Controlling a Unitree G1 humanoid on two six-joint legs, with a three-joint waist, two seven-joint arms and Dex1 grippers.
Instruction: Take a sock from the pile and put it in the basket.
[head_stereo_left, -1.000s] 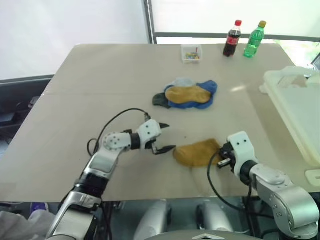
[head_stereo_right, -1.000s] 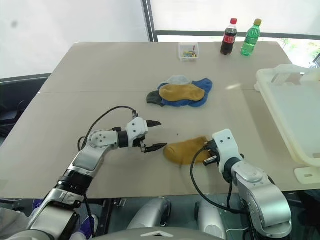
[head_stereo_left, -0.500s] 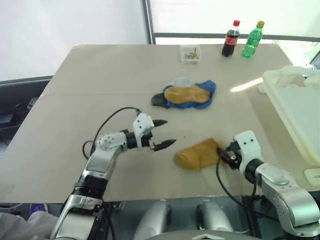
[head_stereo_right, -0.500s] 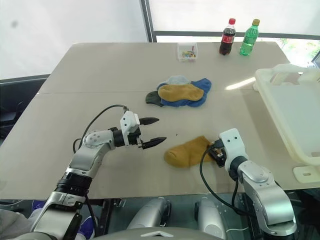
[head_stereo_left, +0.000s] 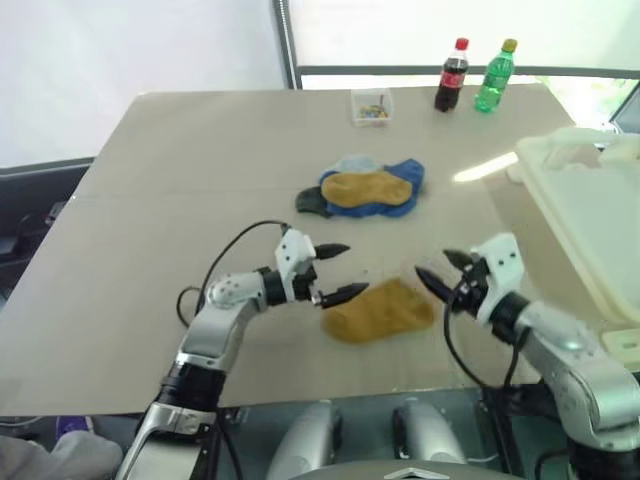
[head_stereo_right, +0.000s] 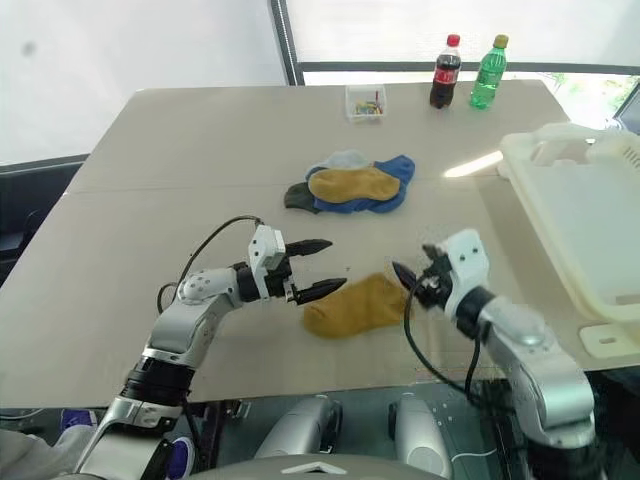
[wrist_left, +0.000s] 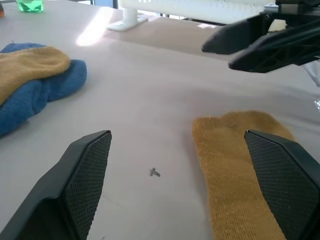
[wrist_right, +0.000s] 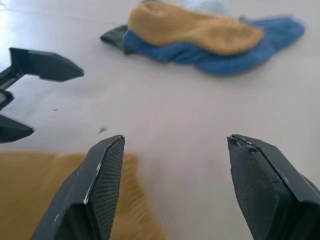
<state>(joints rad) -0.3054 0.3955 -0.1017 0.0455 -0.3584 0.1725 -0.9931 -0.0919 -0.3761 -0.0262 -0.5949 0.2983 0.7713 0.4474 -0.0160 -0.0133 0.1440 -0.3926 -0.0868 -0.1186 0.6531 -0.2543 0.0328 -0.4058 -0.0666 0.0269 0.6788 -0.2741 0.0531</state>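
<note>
A lone mustard-yellow sock (head_stereo_left: 380, 312) lies flat on the table between my two grippers. To its left my left gripper (head_stereo_left: 355, 269) is open, one fingertip almost at the sock's edge; the left wrist view has the sock (wrist_left: 240, 160) by one of its fingers (wrist_left: 280, 180). At the sock's right end my right gripper (head_stereo_left: 432, 265) hovers open and empty, just above it. The pile (head_stereo_left: 365, 188) of blue, mustard, grey and dark socks sits farther back at mid-table. At the right edge of the table stands the cream-white basket (head_stereo_left: 590, 200).
A small clear box (head_stereo_left: 371, 106) with colourful bits, a cola bottle (head_stereo_left: 449, 75) and a green bottle (head_stereo_left: 494, 75) stand along the table's far edge. The table's front edge runs just below the lone sock.
My right gripper has opened, let go of the mustard sock's right end and risen off the table. The sock stays lying there. The left gripper has rolled a little. The camera has shifted.
</note>
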